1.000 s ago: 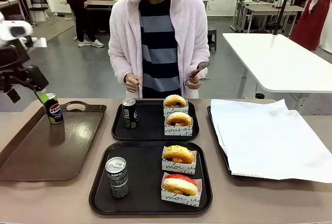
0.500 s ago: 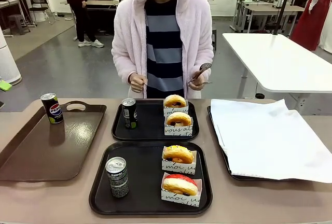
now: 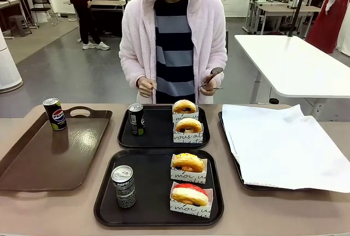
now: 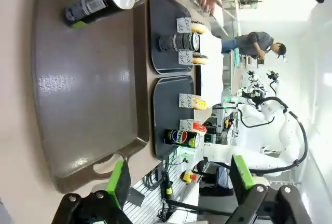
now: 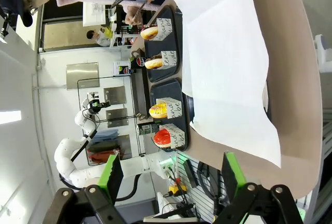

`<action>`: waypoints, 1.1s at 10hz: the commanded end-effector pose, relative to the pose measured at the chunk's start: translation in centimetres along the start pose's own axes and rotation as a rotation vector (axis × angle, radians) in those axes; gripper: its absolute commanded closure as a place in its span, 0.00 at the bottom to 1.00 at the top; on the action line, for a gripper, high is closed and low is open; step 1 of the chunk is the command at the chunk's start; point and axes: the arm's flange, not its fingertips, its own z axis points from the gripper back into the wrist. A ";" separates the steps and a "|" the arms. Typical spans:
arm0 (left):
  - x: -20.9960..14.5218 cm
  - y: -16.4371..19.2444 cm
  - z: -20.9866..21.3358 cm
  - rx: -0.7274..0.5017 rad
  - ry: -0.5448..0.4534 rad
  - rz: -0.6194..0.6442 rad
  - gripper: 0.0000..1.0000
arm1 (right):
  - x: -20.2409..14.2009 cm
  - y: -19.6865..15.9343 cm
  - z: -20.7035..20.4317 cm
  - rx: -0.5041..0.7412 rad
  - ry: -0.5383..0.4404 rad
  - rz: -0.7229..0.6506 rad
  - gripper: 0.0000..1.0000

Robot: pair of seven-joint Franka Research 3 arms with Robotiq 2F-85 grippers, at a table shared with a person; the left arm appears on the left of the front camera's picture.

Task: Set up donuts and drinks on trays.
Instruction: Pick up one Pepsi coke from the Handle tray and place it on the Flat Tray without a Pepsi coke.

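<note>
front view gives us the layout: the near black tray holds a grey-silver can, a yellow-iced donut and a red-iced donut, each in its paper sleeve. the far black tray holds a black can with a green accent and two more sleeved donuts. one pepsi can stands on the glossy brown handled tray, at its far corner, apart from the set trays. the person's hands hover just behind the far tray, one holding tongs.

our left gripper hangs wide open with nothing between its green pads, looking across the brown tray from the side; our right gripper is equally open and empty, off to the side of the paper-lined tray.

we judge the trays essentially set. the risks from here: if we reach for the stray pepsi can, a slim upright can tips easily under an off-centre squeeze, and the glossy surface would let it slide. any reach toward the far tray could meet the person's hands or tongs, and a low sweep could knock the near can into the sleeved donuts.
</note>
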 end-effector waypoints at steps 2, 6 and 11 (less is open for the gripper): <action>0.7 0.8 1.9 -0.042 0.033 -0.066 0.00 | 0.0 0.0 0.0 0.016 -0.004 0.012 0.00; 0.4 0.5 1.8 -0.025 0.022 -0.032 0.00 | 0.0 0.0 0.0 0.016 -0.004 0.012 0.00; 0.4 0.5 1.8 -0.025 0.022 -0.032 0.00 | 0.0 0.0 0.0 0.016 -0.004 0.012 0.00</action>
